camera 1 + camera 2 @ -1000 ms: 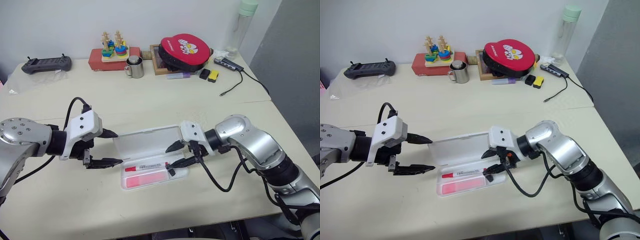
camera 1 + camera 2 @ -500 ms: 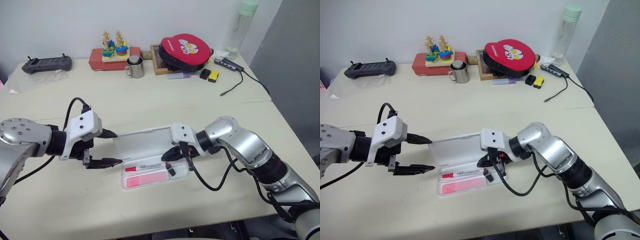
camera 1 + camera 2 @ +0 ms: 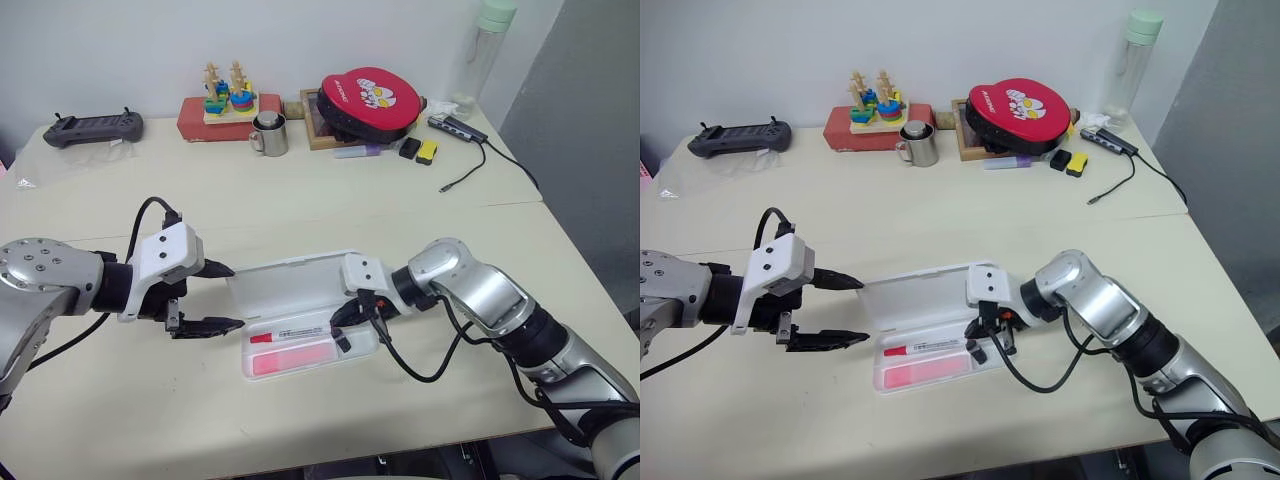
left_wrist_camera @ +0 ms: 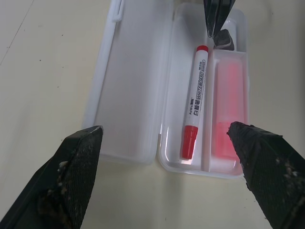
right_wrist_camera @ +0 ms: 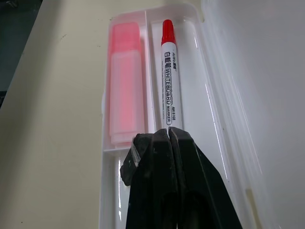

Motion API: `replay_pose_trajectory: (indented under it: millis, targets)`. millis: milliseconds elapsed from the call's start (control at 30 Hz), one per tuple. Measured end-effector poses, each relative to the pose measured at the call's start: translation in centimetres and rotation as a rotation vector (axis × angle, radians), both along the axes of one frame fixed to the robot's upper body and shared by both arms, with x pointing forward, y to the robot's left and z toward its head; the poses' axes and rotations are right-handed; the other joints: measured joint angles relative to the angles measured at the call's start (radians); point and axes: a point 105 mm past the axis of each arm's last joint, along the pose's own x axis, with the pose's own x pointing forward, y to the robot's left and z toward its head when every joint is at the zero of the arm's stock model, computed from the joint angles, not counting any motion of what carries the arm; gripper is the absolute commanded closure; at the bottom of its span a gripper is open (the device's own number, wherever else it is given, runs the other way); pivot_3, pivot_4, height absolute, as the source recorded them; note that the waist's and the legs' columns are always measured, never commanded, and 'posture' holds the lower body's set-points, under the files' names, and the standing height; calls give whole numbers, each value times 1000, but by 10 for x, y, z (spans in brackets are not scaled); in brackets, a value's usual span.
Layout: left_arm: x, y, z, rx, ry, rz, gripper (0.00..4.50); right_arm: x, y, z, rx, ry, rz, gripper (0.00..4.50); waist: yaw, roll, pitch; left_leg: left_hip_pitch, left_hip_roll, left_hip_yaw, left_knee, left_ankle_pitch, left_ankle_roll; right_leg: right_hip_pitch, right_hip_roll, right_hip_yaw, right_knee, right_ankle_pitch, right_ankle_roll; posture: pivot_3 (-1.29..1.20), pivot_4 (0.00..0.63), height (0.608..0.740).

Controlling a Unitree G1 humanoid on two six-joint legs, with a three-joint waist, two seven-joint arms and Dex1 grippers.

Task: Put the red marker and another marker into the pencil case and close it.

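The white pencil case (image 3: 290, 285) lies open on the table, its lid flat behind the tray. In the tray the red marker (image 3: 295, 331) rests lengthwise, and the pink highlighter (image 3: 292, 357) fills the near compartment. A small dark cap (image 4: 224, 40) sits at the tray's right end. My right gripper (image 3: 338, 325) is shut, its tips down over the marker's right end (image 5: 169, 86), with nothing seen between the fingers. My left gripper (image 3: 236, 296) stands open just left of the case, apart from it.
Along the table's back edge stand a black controller (image 3: 92, 128), a stacking toy on a red box (image 3: 228, 105), a metal mug (image 3: 268, 135), a red round pouch (image 3: 370, 100), a purple marker (image 3: 357, 152) and a bottle (image 3: 488, 50). A cable (image 3: 470, 175) trails at the back right.
My right gripper has shut and sunk toward the tray's right end, over the marker's tail. The left gripper and the case have stayed put.
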Motion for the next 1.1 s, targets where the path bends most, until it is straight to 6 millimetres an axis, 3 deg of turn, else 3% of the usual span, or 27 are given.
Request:
replay_pose_trajectory:
  millis: [433,767,1100]
  targets:
    - [2,2,-1,0,-10,20,0,-2,-33,-12,-82,30,-42,4490,1,0,0,0,0,0,0,0,0,0,0,0,0,0,0,0,150,740]
    - [4,3,-1,-3,-22,24,0,-1,-45,0,-87,-1,-48,4490,1,0,0,0,0,0,0,0,0,0,0,0,0,0,0,0,150,740]
    - [4,2,-2,-13,-24,27,0,-17,-34,12,-41,5,12,4490,2,0,0,0,0,0,0,0,0,0,0,0,0,0,0,0,150,740]
